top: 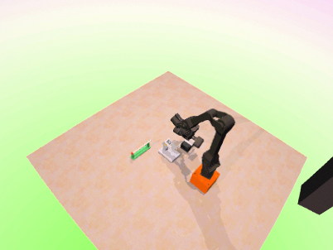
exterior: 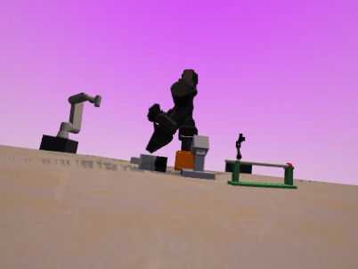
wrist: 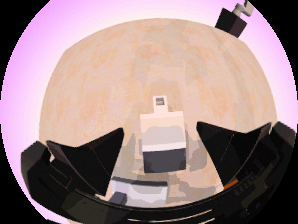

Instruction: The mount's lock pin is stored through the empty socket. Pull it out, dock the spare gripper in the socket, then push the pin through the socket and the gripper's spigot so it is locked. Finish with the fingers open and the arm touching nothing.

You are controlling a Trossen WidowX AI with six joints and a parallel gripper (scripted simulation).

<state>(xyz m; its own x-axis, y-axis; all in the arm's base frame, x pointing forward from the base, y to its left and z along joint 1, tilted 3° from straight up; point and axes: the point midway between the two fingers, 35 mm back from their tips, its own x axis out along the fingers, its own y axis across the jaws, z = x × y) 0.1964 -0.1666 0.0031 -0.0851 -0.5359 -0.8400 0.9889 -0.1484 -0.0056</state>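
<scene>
The spare gripper, a pale block with a black end, lies on the table. Its spigot with a square hole points away from the black end. My gripper is open and empty above it, a finger on either side in the wrist view. The grey mount stands beside the spare gripper. The pale pin with a red head lies across the green rack, away from the mount. The socket's inside is too small to make out.
The arm's orange base stands near the mount. A grey arm on a black block stands in the background, with another small dark arm behind the rack. A dark block is at the right edge of the top view.
</scene>
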